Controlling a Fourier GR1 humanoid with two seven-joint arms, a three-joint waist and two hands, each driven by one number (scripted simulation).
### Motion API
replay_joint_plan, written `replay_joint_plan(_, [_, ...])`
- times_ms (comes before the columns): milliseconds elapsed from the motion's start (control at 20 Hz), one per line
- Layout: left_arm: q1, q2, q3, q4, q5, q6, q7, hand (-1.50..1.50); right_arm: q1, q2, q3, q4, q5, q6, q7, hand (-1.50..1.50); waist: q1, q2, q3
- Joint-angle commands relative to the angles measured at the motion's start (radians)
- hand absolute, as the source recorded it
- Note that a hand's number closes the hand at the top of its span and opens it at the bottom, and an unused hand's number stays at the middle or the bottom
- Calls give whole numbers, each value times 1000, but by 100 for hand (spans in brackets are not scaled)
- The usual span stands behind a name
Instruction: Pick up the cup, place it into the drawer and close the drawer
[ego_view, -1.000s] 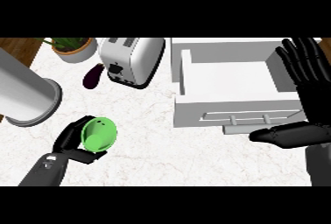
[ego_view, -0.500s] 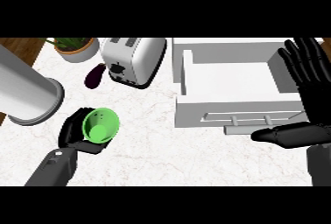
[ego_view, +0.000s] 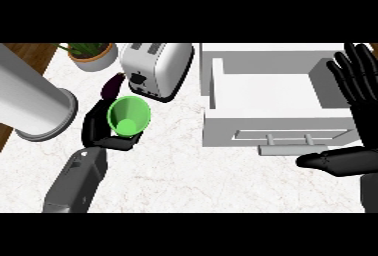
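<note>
My left hand (ego_view: 100, 129) is curled round a green cup (ego_view: 128, 116) and holds it above the marble counter (ego_view: 184, 175), mouth tipped toward me so I see inside it. It hangs just in front of the toaster. The white drawer (ego_view: 266, 122) stands pulled out at the right, its inside bare, its bar handle (ego_view: 291, 149) at the front. At the right edge my right hand (ego_view: 358, 120) rests open, fingers up beside the drawer's right wall, thumb reaching past the handle.
A silver toaster (ego_view: 156, 70) stands behind the cup. A dark purple eggplant (ego_view: 112, 85) lies left of it, a potted plant (ego_view: 93, 54) at the back left. A large grey cylinder (ego_view: 33, 102) stands at the left edge.
My left hand has carried the cup up and away from me, toward the toaster and slightly right. The right hand has stayed still.
</note>
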Motion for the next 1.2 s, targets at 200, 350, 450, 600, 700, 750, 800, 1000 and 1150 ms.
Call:
replay_joint_plan(200, [-143, -118, -88, -247, -5, 99, 219, 150, -14, 6, -14, 60, 23, -6, -55, -150, 15, -5, 2])
replay_joint_plan(350, [-211, -111, -114, -343, -4, 119, 362, 150, 10, 40, 26, 33, 62, -37, -38, -150, 17, -7, 2])
replay_joint_plan(450, [-242, -122, -179, -380, 34, 185, 411, 150, 15, 38, 25, 58, 65, -22, -74, -150, 8, -4, 1])
replay_joint_plan(600, [-387, -123, -172, -399, 20, 261, 574, 150, -36, 15, -2, 84, 49, -22, -53, -150, 8, -3, 1])
replay_joint_plan(700, [-427, -123, -218, -347, 36, 296, 572, 150, -5, 21, 2, 104, 56, -5, -105, -150, -5, 2, 1])
replay_joint_plan(750, [-456, -123, -254, -343, 57, 340, 600, 150, -21, 25, 16, 105, 85, -24, -94, -150, -8, 2, 1])
replay_joint_plan(800, [-488, -123, -223, -396, 38, 337, 687, 150, 0, 0, -13, 30, 41, -13, -36, -150, -4, -3, 1])
replay_joint_plan(1000, [-646, -123, -288, -237, 87, 470, 722, 150, -27, 6, -6, 64, 29, -4, -31, -150, -29, 6, 1])
replay_joint_plan(1150, [-716, -123, -324, -128, 104, 493, 769, 150, -23, 24, 18, 36, 44, -15, -31, -150, -37, 7, 1])
